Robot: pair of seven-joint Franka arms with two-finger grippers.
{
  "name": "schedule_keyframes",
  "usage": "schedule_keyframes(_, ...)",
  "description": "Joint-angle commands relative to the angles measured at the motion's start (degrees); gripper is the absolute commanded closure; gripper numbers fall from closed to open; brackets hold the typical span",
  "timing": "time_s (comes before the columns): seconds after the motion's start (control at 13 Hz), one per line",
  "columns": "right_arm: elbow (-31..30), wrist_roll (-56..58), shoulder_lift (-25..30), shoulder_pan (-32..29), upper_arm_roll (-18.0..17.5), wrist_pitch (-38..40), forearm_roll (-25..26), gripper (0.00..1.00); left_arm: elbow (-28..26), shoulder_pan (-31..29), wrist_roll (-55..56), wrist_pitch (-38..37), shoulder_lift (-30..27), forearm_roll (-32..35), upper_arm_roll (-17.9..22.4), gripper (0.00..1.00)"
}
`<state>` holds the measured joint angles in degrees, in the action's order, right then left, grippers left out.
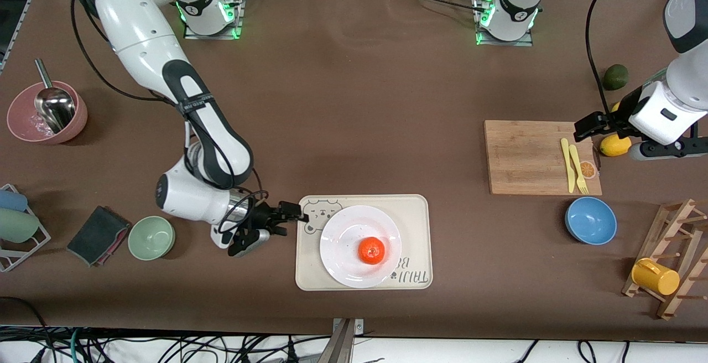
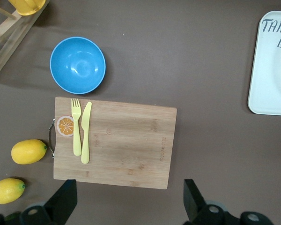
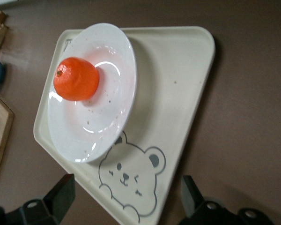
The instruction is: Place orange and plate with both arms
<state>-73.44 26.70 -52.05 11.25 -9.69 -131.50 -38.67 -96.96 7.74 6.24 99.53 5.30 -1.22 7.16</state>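
Note:
The orange point(image 1: 371, 250) lies on the white plate point(image 1: 340, 233), which stands on the cream bear-print tray point(image 1: 415, 213). Both also show in the right wrist view, the orange point(image 3: 76, 78) on the plate point(image 3: 107, 51). My right gripper point(image 1: 287, 220) is open and empty, low beside the tray's bear-print corner at the right arm's end; its wrist view point(image 3: 126, 199) shows the jaws wide apart over that corner. My left gripper point(image 1: 587, 126) is open and empty over the edge of the cutting board point(image 1: 525, 155), jaws wide apart in its wrist view point(image 2: 129, 199).
A yellow fork and knife point(image 1: 573, 166) lie on the board. Two lemons point(image 1: 615, 145) and a dark green fruit point(image 1: 615, 77) lie beside it. A blue bowl point(image 1: 591, 221), a rack with a yellow mug point(image 1: 655, 276), a green bowl point(image 1: 151, 237), a cloth point(image 1: 98, 234) and a pink bowl with a scoop point(image 1: 47, 113) stand around.

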Motion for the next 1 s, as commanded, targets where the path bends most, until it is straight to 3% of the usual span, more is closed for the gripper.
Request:
schedule_keyframes(0.0, -3.20, -9.00, 5.90, 0.01, 2.74, 9.56, 10.42, 0.00, 1.59, -0.71, -1.32, -0.57, 0.67, -0.89, -0.39, 0.00)
schedule_keyframes(0.23, -2.94, -16.31, 9.42, -0.08, 5.37, 19.94, 17.82, 0.00, 1.59, -1.06, -1.41, -0.57, 0.59, -0.89, -0.39, 0.00)
schedule_keyframes(0.46, -3.11, -18.43, 12.66, 0.18, 8.98, 27.59, 20.13, 0.00, 1.59, -0.98, -1.41, -0.57, 0.67, -0.89, -0.39, 0.00)
schedule_keyframes(0.77, -3.81, -24.05, 18.99, 0.36, 9.43, 39.54, 29.07, 0.00, 1.59, -1.06, -1.41, -0.57, 0.67, -0.89, -0.39, 0.00)
schedule_keyframes(0.92, -6.87, -24.15, 23.73, 0.62, 9.52, 41.67, 33.02, 0.00, 1.59, -1.06, -1.41, -0.57, 0.67, -0.89, -0.39, 0.00)
